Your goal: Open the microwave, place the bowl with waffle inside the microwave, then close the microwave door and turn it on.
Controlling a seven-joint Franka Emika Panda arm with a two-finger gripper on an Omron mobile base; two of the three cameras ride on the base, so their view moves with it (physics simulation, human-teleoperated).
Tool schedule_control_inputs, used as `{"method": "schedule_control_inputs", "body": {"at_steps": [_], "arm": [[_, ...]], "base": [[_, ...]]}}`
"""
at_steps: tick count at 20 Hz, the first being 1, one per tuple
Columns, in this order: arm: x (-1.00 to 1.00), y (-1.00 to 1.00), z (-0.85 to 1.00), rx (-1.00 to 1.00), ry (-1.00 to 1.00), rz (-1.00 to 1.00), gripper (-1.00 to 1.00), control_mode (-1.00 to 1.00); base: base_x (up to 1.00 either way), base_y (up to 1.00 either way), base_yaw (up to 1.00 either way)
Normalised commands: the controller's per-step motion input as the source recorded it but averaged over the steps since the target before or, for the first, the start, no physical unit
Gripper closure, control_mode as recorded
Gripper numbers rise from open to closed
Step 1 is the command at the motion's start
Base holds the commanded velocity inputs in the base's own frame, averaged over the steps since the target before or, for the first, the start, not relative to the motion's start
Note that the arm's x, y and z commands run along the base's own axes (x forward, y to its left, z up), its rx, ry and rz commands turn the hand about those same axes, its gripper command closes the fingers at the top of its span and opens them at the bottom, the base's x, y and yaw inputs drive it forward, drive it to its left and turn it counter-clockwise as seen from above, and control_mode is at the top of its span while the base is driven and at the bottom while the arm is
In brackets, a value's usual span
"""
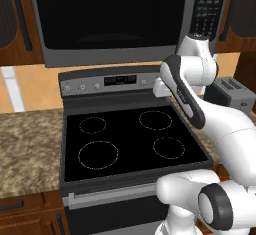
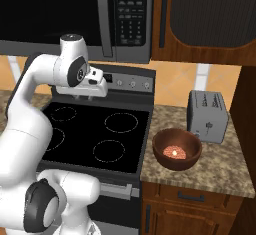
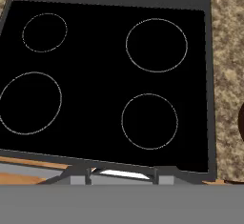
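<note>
The microwave [image 1: 207, 14] hangs over the stove with its black glass microwave door [image 1: 110, 14] shut. The door's vertical bar handle [image 2: 102, 19] stands beside the keypad [image 2: 131, 16]. On the granite counter right of the stove sits the reddish-brown bowl [image 2: 176, 149], and the small orange waffle [image 2: 174, 152] lies in it. My gripper [image 2: 86, 98] hovers over the front of the stove, pointing down, well left of the bowl and below the microwave. Its fingers [image 3: 164, 175] are apart with nothing between them. A dark sliver of the bowl [image 3: 241, 123] shows at the right edge of the hand view.
The black glass stove top [image 1: 135, 139] with several burner rings lies under the hand, its control panel [image 1: 115, 81] at the back. A grey toaster [image 2: 207, 116] stands just behind the bowl. Wooden cabinets [image 2: 210, 14] flank the microwave, and granite counter [image 1: 30, 144] lies left of the stove.
</note>
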Motion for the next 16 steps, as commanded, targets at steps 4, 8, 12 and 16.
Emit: {"method": "schedule_control_inputs", "body": {"at_steps": [4, 8, 12, 16], "arm": [[-0.21, 0.00, 0.16, 0.00, -0.08, 0.00, -1.00, -1.00], [-0.33, 0.00, 0.56, 0.00, -0.10, 0.00, -1.00, -1.00], [-0.15, 0.00, 0.76, 0.00, -0.03, 0.00, -1.00, -1.00], [0.00, -0.01, 0.68, 0.00, -0.12, -0.01, -1.00, -1.00]], "base": [[0.00, 0.00, 0.00], [0.00, 0.00, 0.00], [0.00, 0.00, 0.00], [0.00, 0.00, 0.00]]}}
